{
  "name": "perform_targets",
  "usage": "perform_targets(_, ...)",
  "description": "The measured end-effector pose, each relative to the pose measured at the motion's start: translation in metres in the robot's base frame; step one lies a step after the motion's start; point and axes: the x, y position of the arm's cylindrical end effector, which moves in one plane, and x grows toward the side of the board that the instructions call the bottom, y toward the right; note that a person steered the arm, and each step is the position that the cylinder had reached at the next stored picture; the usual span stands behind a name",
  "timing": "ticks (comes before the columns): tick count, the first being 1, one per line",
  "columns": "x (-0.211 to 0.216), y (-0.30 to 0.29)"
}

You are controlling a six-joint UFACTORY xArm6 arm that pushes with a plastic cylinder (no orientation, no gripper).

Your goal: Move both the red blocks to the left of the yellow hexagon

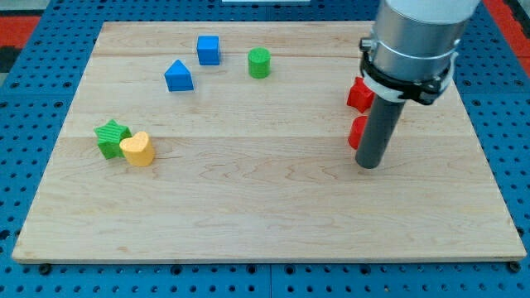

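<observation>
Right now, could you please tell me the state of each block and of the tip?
Red star: partly hidden by the arm.
Red cylinder: against the rod's left side.
My tip: on the board, below the red cylinder.
Yellow hexagon: hidden.
Green star: touching the yellow heart.
Blue cube, blue house-shaped block, green cylinder: standing apart.

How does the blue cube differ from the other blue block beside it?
The blue cube has a flat top; the blue house-shaped block has a peaked top. The cube lies nearer the view's top and closer to the green cylinder; the house-shaped block lies lower and further left. Both are blue, stand apart, and are far from my tip.
</observation>
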Motion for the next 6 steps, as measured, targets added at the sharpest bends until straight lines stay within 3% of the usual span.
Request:
perform_targets(3, -0.047, 0.006)
perform_targets(4, -0.030, 0.006)
perform_targets(5, 0.013, -0.020)
perform_targets(6, 0.037, -0.083)
